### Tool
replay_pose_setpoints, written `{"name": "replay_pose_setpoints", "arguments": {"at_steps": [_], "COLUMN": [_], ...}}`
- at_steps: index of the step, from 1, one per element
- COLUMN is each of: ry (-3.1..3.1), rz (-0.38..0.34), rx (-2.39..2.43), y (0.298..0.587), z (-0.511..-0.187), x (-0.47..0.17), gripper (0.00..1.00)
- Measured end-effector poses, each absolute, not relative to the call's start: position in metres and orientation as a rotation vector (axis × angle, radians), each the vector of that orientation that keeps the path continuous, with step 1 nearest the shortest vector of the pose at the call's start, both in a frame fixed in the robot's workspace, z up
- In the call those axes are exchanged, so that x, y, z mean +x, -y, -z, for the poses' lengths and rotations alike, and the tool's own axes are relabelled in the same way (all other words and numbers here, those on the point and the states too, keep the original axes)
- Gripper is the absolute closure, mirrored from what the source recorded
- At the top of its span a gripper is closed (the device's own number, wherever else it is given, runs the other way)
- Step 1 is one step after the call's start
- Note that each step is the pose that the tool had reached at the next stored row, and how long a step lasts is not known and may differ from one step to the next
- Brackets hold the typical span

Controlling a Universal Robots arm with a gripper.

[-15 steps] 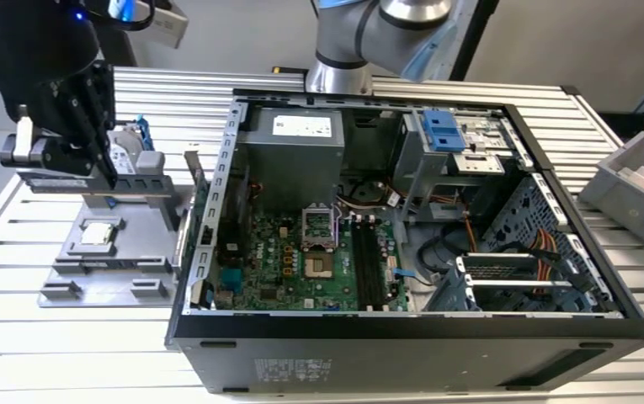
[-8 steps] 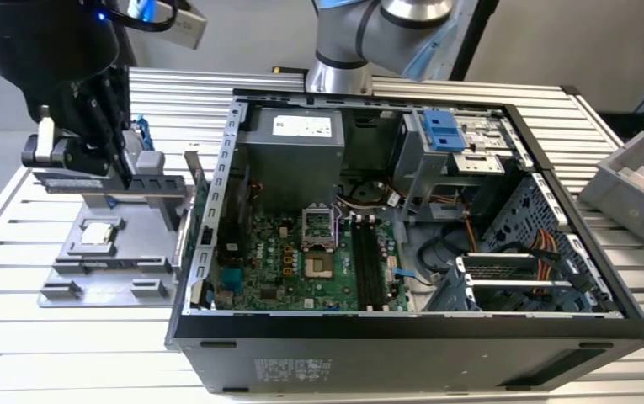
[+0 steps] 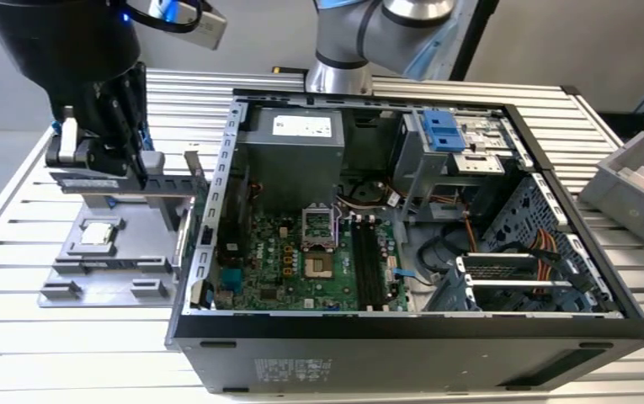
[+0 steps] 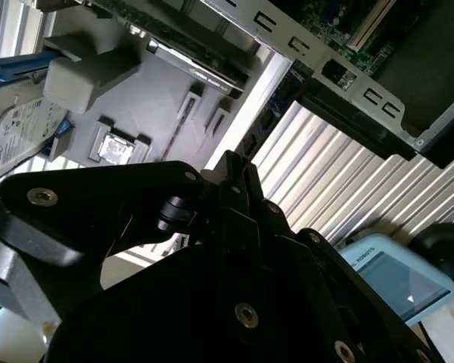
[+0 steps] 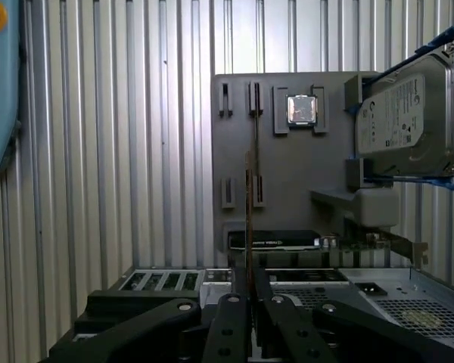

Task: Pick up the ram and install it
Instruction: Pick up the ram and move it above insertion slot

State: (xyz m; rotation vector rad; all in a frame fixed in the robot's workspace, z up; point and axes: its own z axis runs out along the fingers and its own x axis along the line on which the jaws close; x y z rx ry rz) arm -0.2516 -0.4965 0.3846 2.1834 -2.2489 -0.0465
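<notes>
First wrist view: the gripper [image 5: 251, 293] is clenching the ram [image 5: 248, 219] edge-on above the grey holder [image 5: 287, 189], at the exterior view's left of the case [image 3: 412, 345] wall.

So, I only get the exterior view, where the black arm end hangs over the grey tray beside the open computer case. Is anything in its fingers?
Observer: Yes. In the first wrist view the fingers are shut on the ram, a thin flat stick seen edge-on.
Operator: Is it out of the tray?
Observer: It seems so. The stick crosses in front of the black card at the edge of the grey plastic tray, so it hangs above both.
Operator: Anything beyond my screen?
Observer: A pale blue box with a red button sits on the slatted metal table, off to one side of the tray.
</notes>
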Motion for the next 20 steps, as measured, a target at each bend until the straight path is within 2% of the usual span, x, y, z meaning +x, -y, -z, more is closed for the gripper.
{"name": "replay_pose_setpoints", "arguments": {"at_steps": [20], "ry": [2.248], "rz": [0.047], "rx": [2.184], "y": [0.497], "z": [-0.385], "x": [-0.215], "gripper": [1.0]}}
